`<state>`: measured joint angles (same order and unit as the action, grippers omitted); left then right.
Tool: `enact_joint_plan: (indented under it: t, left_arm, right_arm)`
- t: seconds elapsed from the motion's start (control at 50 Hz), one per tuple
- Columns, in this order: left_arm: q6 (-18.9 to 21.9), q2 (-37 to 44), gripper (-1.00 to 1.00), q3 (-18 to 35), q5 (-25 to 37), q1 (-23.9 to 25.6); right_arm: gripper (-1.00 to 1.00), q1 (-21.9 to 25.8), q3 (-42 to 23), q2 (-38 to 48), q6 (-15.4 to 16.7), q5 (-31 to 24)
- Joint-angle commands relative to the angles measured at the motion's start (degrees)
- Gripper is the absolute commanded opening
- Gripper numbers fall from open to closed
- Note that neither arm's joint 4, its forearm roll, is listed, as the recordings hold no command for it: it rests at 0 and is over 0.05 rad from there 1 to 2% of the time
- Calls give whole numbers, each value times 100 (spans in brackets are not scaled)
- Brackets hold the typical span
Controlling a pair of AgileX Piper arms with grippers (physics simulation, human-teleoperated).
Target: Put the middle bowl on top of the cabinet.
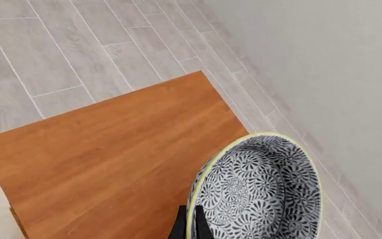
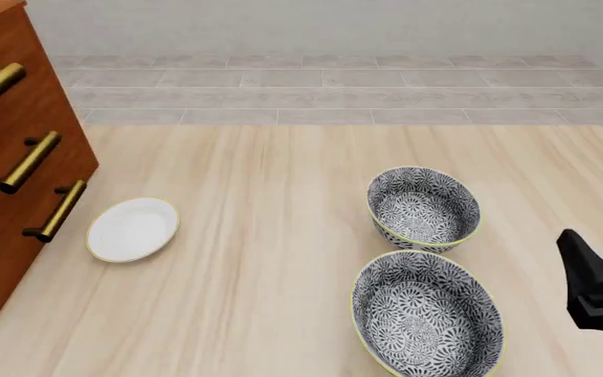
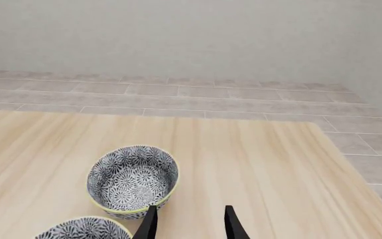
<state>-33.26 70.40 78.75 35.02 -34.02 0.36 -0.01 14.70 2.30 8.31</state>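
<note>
The middle bowl (image 1: 254, 194), grey-and-white floral with a yellow-green rim, hangs tilted over the flat reddish-brown top of the cabinet (image 1: 111, 159), near that top's edge. My left gripper (image 1: 191, 225) is shut on the bowl's rim, one black finger on each side of the wall. The front view shows the cabinet (image 2: 9, 196) at the far left with brass handles, but neither the left gripper nor the held bowl. My right gripper (image 3: 189, 226) stands open and empty above the table by its right edge (image 2: 595, 287).
Two alike floral bowls sit on the table at right: the farther bowl (image 2: 424, 208) and the nearer bowl (image 2: 427, 318). A small white saucer (image 2: 132, 228) lies beside the cabinet's front. Tiled floor and a grey wall lie beyond the table.
</note>
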Motion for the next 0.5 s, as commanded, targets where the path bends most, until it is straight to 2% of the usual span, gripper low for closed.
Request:
enact_joint_plan:
  t: [0.02, 0.5]
  left_arm:
    - [5, 91, -100, 80, -19, -105]
    - [-4, 365, -100, 96, -103, -271]
  right_arm:
    - [100, 0, 0, 7, -2, 7]
    - [100, 3, 0, -28, 6, -38]
